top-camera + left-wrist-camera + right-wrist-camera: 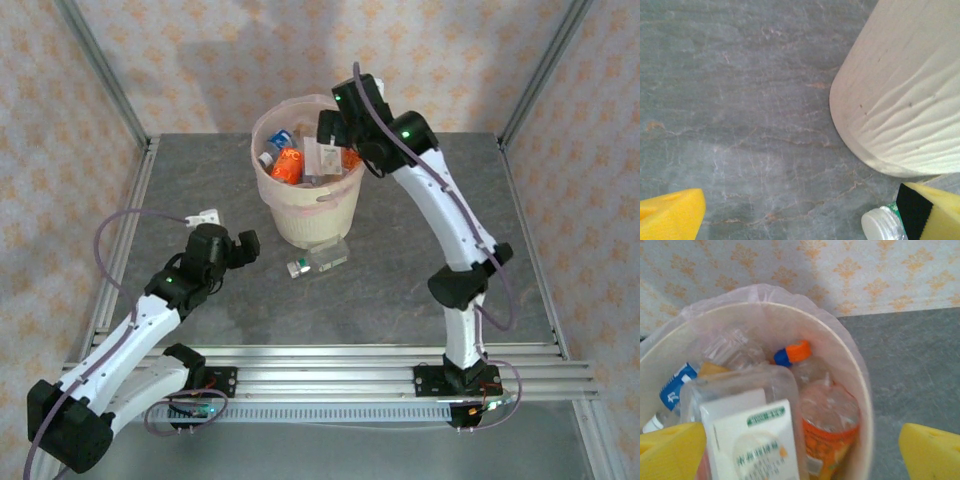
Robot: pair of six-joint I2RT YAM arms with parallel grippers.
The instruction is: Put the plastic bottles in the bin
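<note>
Now the right fingers are hanging wide apart over the bin, and they are holding nothing. A clear bottle with a white label is lying just under them on top of the pile. It is sitting next to an orange-label bottle and a bottle with an orange and blue cap.

One clear bottle with a green label is lying on its side on the bench, right by the foot of the bin. The left fingers are hovering wide apart near it, and its white cap is showing just beside one finger.

This bottle is looking empty, so it is probably very light and a bit squishy. Its smooth side is likely slippery, and a bump may be sending it sliding away. Grabbing it across the middle, over the label, is looking like the best way. A soft squeeze should be keeping it from popping out.
</note>
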